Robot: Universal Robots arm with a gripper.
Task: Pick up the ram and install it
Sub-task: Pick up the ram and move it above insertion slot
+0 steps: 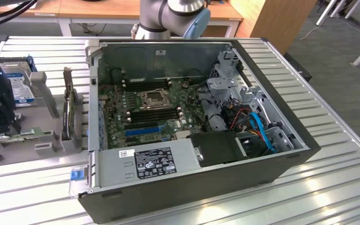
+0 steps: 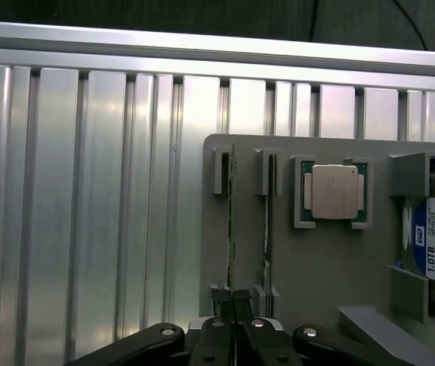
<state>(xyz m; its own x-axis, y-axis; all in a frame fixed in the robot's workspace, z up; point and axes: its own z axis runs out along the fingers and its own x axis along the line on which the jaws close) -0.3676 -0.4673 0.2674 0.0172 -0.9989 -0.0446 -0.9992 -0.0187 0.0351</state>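
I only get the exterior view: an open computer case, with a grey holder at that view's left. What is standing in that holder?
Observer: Two thin green boards are on edge at the grey holder: one ram stick, lifted out of its slot, and, next to it, a second ram stick, standing in its slot.
Operator: Is the end effector on either one?
Observer: The end effector is shut and lined up with the end of the first stick. It pinches it.
Operator: Anything else nearby?
Observer: A square silver processor chip lies in its own pocket, on the second stick's side.
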